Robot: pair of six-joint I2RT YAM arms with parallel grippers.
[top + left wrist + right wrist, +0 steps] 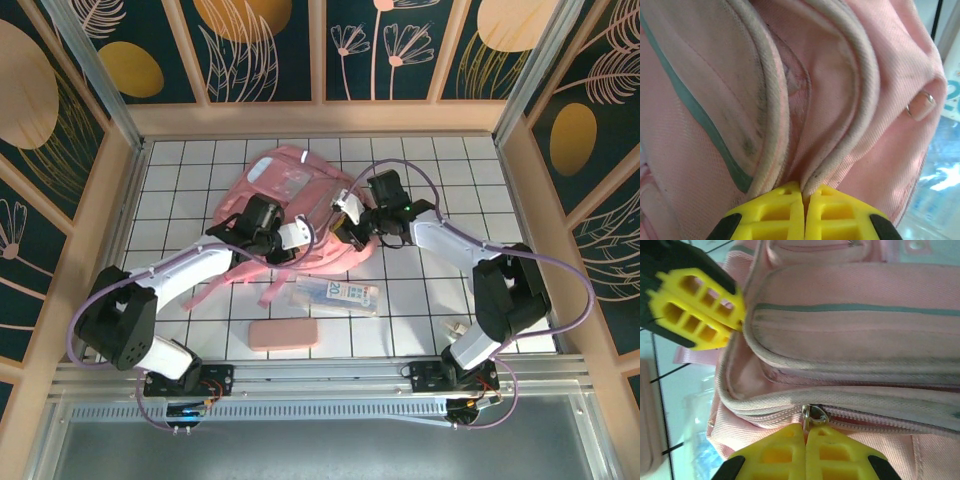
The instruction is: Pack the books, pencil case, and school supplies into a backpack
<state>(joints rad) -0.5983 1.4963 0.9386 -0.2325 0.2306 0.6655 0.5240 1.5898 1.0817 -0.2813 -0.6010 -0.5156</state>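
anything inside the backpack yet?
Open mouth of the backpack: pink lining, no items visible. Deeper inside is covered by folded fabric. The pencil case and packet lie outside on the table.

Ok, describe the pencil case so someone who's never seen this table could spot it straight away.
Start at the pink backpack in the middle of the white gridded table. Come toward the near edge, past the clear packet with blue-green print, and the pencil case lies flat just beyond it. It is plain salmon-pink, oblong with rounded corners, and has no print, unlike the packet.
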